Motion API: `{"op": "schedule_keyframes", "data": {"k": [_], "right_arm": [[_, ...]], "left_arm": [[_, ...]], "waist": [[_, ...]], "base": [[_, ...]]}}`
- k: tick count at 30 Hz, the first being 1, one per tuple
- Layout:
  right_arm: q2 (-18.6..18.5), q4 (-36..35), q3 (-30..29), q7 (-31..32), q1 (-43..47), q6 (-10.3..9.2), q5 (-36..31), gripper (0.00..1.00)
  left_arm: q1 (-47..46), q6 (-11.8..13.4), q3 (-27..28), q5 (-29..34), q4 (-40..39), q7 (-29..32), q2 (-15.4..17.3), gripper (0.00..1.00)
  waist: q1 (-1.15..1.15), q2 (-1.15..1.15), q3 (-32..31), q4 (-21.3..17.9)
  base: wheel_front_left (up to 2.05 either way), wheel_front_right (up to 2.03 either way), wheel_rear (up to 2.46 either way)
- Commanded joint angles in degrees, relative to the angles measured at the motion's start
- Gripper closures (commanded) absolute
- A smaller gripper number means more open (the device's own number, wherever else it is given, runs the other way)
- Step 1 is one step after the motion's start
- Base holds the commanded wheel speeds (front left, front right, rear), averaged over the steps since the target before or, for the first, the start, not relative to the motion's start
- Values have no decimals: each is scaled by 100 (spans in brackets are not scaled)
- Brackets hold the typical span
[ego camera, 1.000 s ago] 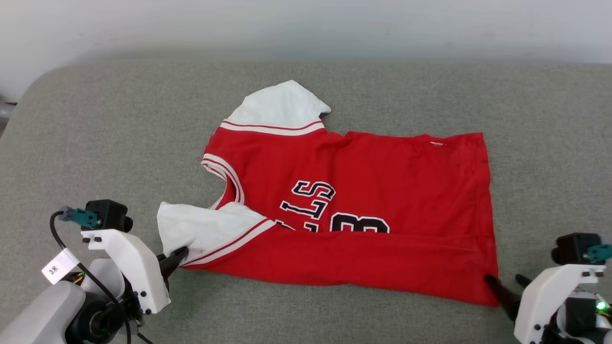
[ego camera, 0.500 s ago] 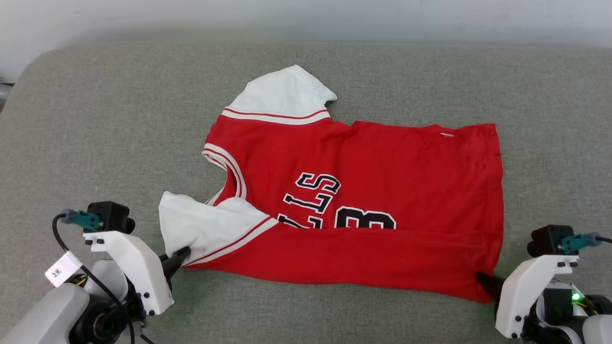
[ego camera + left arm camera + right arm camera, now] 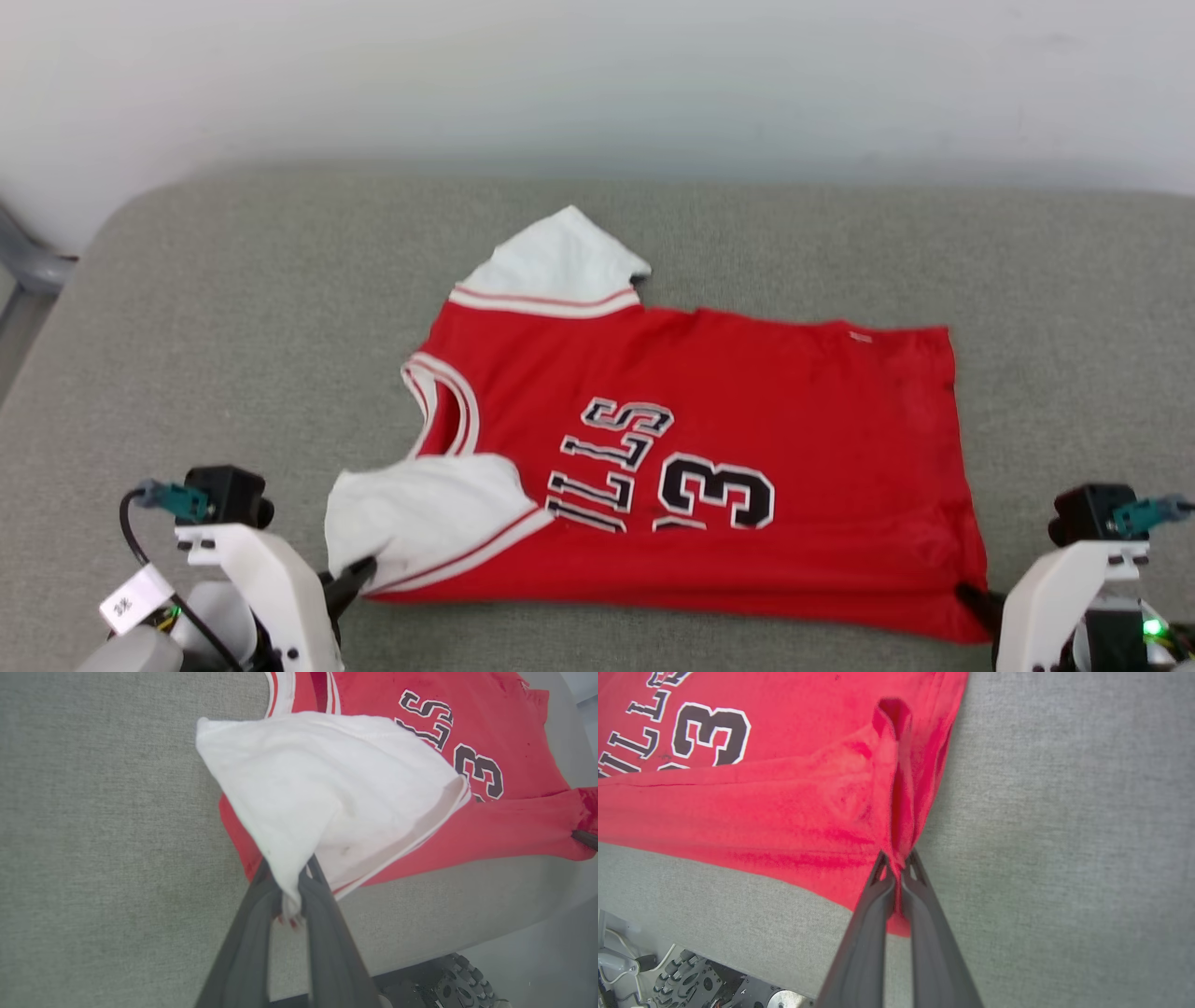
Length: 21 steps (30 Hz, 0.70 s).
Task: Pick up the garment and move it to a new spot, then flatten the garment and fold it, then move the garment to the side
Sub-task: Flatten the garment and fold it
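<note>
With the garment (image 3: 709,448) spread lettering-up on the middle of the grey cushion (image 3: 233,327), the left gripper (image 3: 292,891) pinching its white sleeve (image 3: 327,788) and the right gripper (image 3: 896,868) pinching its hem corner (image 3: 896,826) near the cushion's front edge, flattening seems underway; folding and moving aside are left to do.

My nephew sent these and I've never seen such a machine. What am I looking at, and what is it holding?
It is a two-armed robot. The wide picture comes from a camera on its head, looking down at a red jersey on a grey padded surface. The other two come from cameras on its wrists, looking along each gripper's dark fingers. The left gripper is shut on the jersey's white sleeve; the right gripper is shut on its red hem corner.
</note>
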Motion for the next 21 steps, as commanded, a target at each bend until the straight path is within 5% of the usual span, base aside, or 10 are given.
{"op": "schedule_keyframes", "data": {"k": [1, 10, 17, 18, 19, 20, 21], "right_arm": [[-38, -45, -27, 45, 154, -9, 29, 100], [154, -418, -187, 231, 999, -9, 125, 100], [353, -258, -215, 17, 1101, -8, 40, 100], [386, -199, -227, -37, 1071, -8, 55, 96], [401, -136, -224, -77, 1054, -8, 58, 71], [406, -91, -211, -133, 1044, -8, 44, 39], [420, -58, -201, -195, 1027, -8, 45, 0]], "left_arm": [[150, 64, -11, -22, -61, -20, 58, 100], [998, 411, -54, -195, -487, -40, 248, 100], [997, 285, -172, -259, -146, -124, -90, 100], [927, 254, -162, -244, -67, -176, -146, 84], [896, 224, -169, -260, 22, -181, -213, 58], [880, 197, -185, -280, 110, -177, -265, 20], [844, 159, -190, -268, 179, -203, -293, 0]], "waist": [[0, 0, -231, 28], [0, 0, -585, 41], [0, 0, -495, 18], [0, 0, -468, 16], [0, 0, -453, 16], [0, 0, -438, 16], [0, 0, -424, 12]], "base": [[0, 0, 0], [0, 0, 0], [0, 0, 0], [0, 0, 0], [0, 0, 0], [0, 0, 0], [0, 0, 0]]}}
